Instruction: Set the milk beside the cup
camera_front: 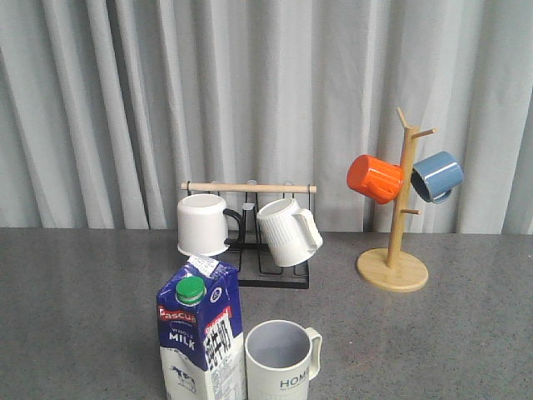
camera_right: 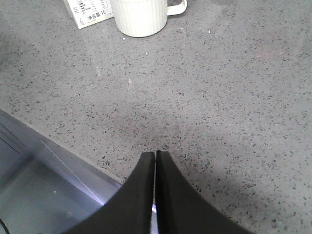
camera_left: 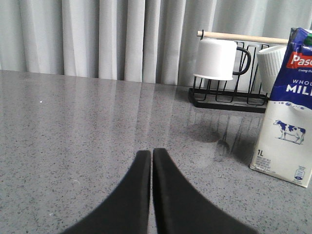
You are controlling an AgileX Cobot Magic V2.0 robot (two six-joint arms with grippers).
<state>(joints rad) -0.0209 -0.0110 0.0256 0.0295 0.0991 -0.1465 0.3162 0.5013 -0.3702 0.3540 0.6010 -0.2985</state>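
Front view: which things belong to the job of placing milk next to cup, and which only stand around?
Job: milk; cup.
Standing around: two white mugs on black rack; orange mug and blue mug on wooden tree.

milk [camera_front: 201, 333] and cup [camera_front: 282, 358] pretty much touching at the near edge, no gap between, bare worktop [camera_front: 75, 292] wide open left, mug rack [camera_front: 250, 237] behind, wooden mug tree [camera_front: 398, 208] back right
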